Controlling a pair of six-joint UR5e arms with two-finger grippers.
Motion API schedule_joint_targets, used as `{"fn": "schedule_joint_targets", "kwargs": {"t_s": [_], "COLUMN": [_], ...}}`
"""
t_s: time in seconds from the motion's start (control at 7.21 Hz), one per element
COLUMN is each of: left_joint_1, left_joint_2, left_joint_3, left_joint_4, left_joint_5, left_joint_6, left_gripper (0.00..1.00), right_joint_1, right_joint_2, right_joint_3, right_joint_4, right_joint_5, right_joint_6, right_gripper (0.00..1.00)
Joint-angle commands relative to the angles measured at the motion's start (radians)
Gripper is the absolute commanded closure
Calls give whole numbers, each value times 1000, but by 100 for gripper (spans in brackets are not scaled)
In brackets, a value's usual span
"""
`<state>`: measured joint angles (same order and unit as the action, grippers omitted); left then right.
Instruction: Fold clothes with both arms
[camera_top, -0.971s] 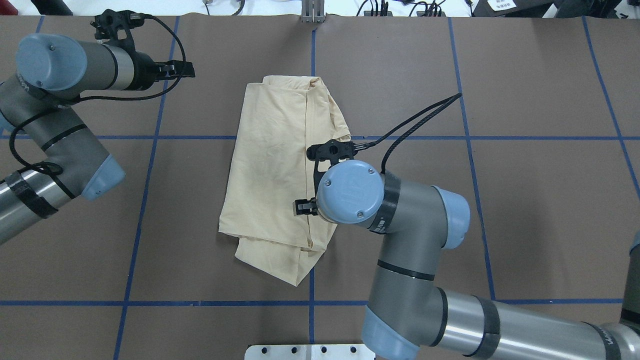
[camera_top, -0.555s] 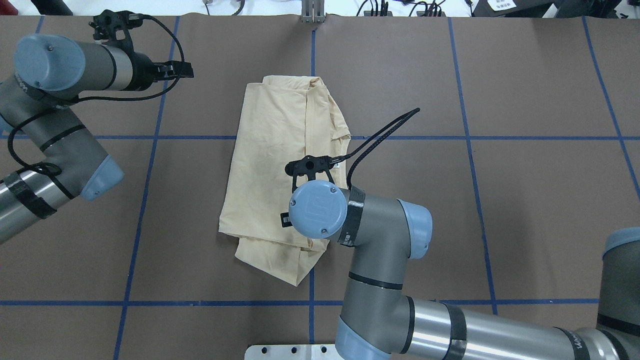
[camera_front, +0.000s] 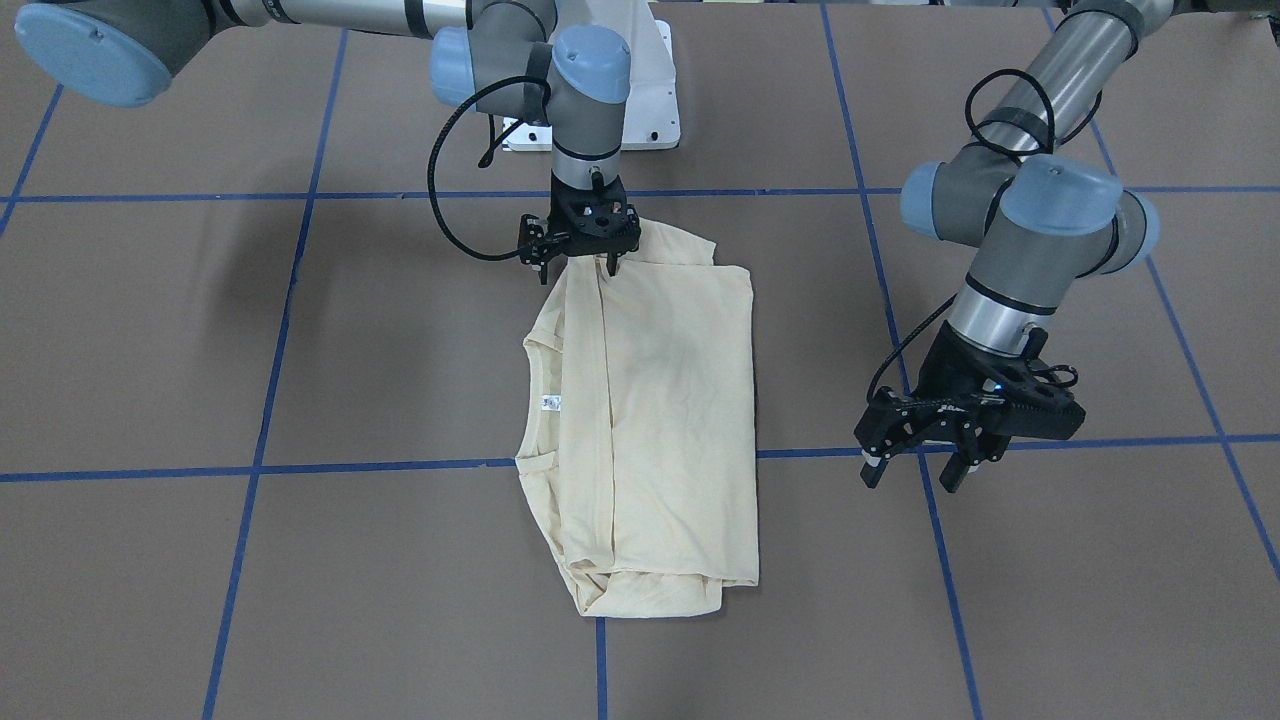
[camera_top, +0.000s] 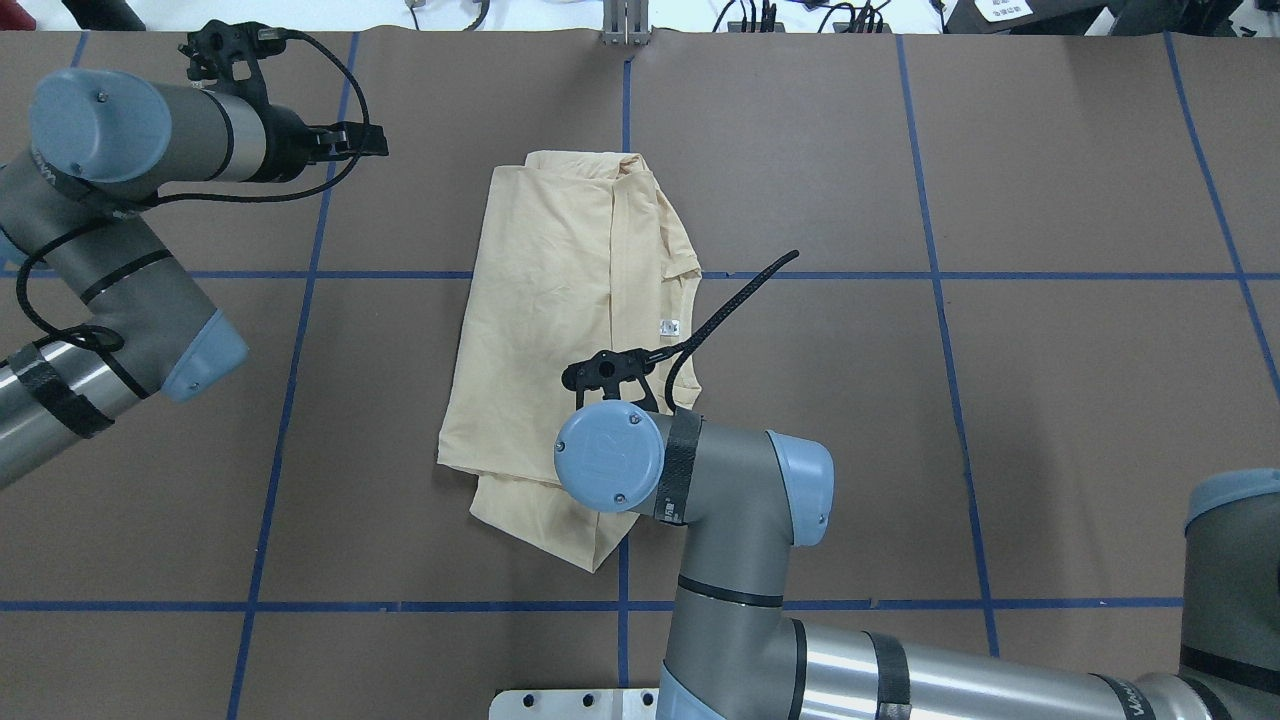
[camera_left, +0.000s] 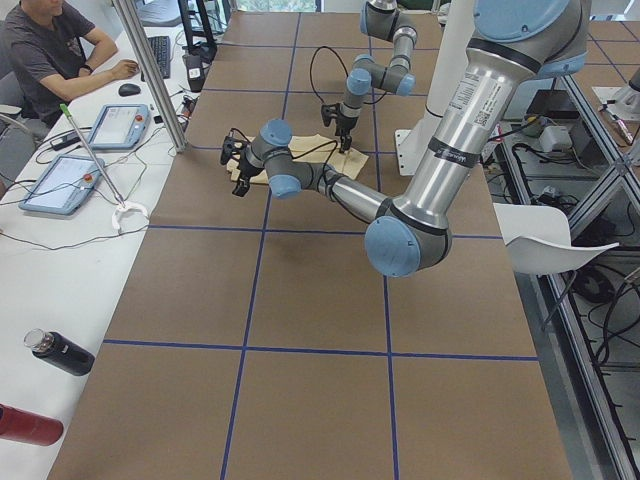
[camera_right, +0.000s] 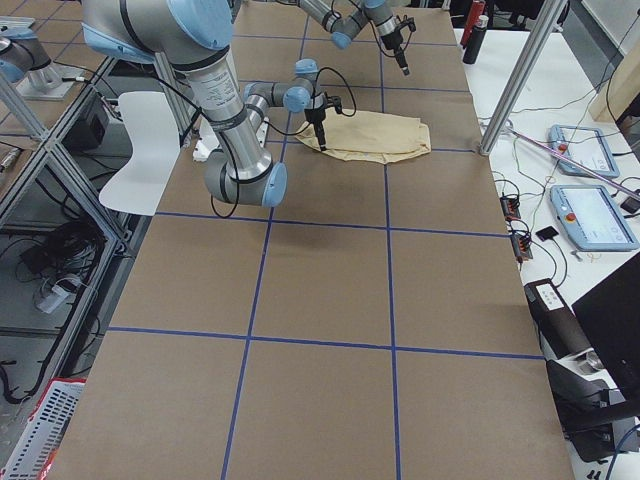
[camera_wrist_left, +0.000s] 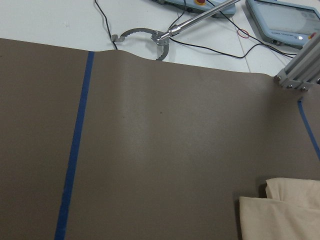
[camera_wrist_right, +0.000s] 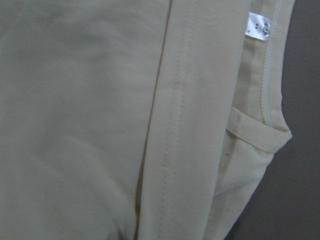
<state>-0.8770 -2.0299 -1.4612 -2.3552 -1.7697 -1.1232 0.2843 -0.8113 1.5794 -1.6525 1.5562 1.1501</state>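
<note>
Already the shirt (camera_front: 650, 400) lay folded lengthwise into a narrow strip on the worktop (camera_front: 300, 330); crosswise folds seemingly remained. The right arm's fingers (camera_front: 612, 262) stood spread over its robot-side end; the left arm's fingers (camera_front: 872, 468) hung spread, empty, well apart.

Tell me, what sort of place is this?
Most likely a robotics lab: a left arm and right arm reach over a table gridded with blue tape, while a person sits at a side bench with control tablets.
</note>
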Motion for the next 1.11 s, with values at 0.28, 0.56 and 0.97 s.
{"fn": "schedule_joint_targets", "kwargs": {"t_s": [0.28, 0.56, 0.97], "left_joint_1": [6, 9, 10], "left_joint_2": [-1, -3, -3], "left_joint_3": [1, 1, 4], "left_joint_4": [-1, 1, -1], "left_joint_5": [-1, -1, -1], "left_joint_6": [-7, -9, -13], "left_gripper": [0, 0, 0], "right_joint_1": [3, 27, 46], "right_joint_2": [-29, -55, -112], "right_joint_3": [10, 34, 111], "right_joint_4": [-26, -27, -72], "right_joint_5": [8, 25, 28], "right_joint_6": [-20, -33, -81], "right_gripper": [0, 0, 0]}}
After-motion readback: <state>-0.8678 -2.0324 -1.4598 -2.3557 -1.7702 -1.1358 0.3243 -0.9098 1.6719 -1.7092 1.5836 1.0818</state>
